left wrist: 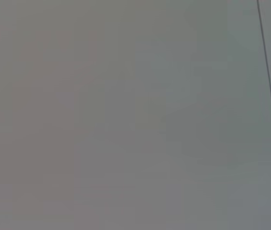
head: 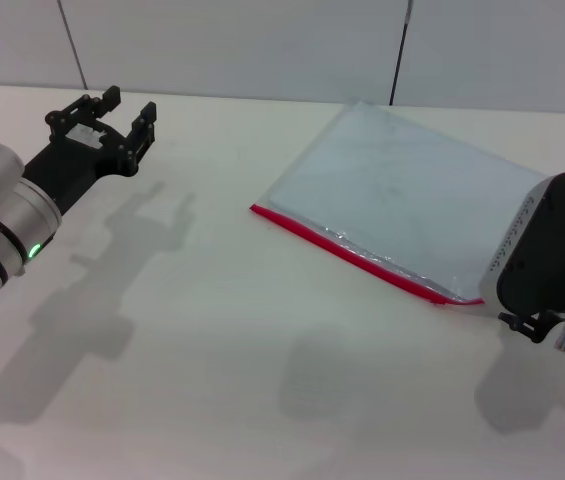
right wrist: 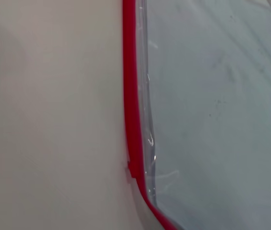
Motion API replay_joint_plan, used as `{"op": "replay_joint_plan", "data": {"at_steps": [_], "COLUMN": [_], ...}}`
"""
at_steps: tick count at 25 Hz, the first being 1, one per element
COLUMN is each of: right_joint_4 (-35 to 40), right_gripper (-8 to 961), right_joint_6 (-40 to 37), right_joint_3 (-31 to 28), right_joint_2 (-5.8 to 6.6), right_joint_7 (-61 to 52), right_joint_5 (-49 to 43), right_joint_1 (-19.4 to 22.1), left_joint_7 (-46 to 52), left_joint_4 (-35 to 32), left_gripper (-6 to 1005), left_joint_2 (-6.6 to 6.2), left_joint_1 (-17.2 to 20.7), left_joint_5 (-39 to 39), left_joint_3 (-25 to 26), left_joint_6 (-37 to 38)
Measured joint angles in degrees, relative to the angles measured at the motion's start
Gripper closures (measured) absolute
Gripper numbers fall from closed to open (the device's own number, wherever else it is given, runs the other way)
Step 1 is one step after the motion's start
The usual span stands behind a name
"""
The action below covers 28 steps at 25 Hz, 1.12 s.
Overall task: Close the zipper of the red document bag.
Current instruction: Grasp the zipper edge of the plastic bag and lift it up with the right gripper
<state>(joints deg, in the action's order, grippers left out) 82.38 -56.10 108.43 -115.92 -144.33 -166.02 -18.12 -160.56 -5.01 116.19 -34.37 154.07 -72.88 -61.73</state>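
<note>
I have the red document bag (head: 402, 195) lying flat on the white table (head: 212, 350), turned at an angle, with its zipper (head: 362, 258) running along the long edge nearest me. My right arm is parked over the right-hand end of that edge, its wrist housing covering the corner of the bag in the head view; I cannot tell from any view whether the right hand (head: 537, 325) is open or closed, or whether it has hold of anything. The right wrist view looks straight down on the zipper (right wrist: 131, 105) and the clear plastic (right wrist: 217, 105) beside it, and I can make out a small notch on the red strip, which may be the slider, though I cannot be sure. My left hand (head: 112, 122) is well apart from the bag, raised over the far left of the table, fingers spread and holding nothing; its wrist view shows only blank wall. I judge the bag to be light, thin and floppy, with a slick surface that will slide on the table if I tug on the zipper without pinning it. I would pinch the small slider itself with one hand and hold the bag down near the end of the red strip with the other, since the plastic will buckle if pushed.
</note>
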Motion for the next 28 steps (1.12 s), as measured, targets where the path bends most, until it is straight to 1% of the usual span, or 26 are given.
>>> {"op": "replay_joint_plan", "data": {"at_steps": [3,8,14,21,25,28], "right_joint_4": [-0.56,-1.39,-2.85,-3.21,-1.53,1.65], "right_gripper": [566,627,665,741,784,813], "right_joint_6": [-0.05,-0.53,-1.79,-2.44,-2.45,-2.40], "right_joint_3": [-0.08,-0.34,-0.50,-0.78,-0.87,-1.05], "right_joint_2": [0.06,0.13,0.18,0.17,0.09,0.02], "right_joint_7": [0.00,-0.01,-0.01,-0.06,-0.50,-0.75], "right_joint_5": [0.00,0.00,-0.10,-0.10,-0.10,-0.09], "right_joint_1": [-0.30,-0.83,-2.20,-2.95,-2.83,-1.67], "left_joint_7": [1.26,1.79,1.69,1.81,1.84,1.87], "left_joint_4": [0.00,-0.05,-0.09,-0.09,-0.09,-0.34], "left_gripper": [512,512,512,511,511,511], "left_joint_2": [0.00,-0.07,-0.09,-0.09,-0.09,-0.11], "left_joint_1": [0.00,-0.08,-0.09,-0.09,-0.09,-0.18], "left_joint_5": [-0.17,-0.31,-0.35,-0.36,-0.51,-2.86], "left_joint_3": [-0.13,-0.30,-0.33,-0.33,-0.35,-0.39], "left_joint_6": [0.01,0.02,0.04,0.04,0.04,-0.09]}}
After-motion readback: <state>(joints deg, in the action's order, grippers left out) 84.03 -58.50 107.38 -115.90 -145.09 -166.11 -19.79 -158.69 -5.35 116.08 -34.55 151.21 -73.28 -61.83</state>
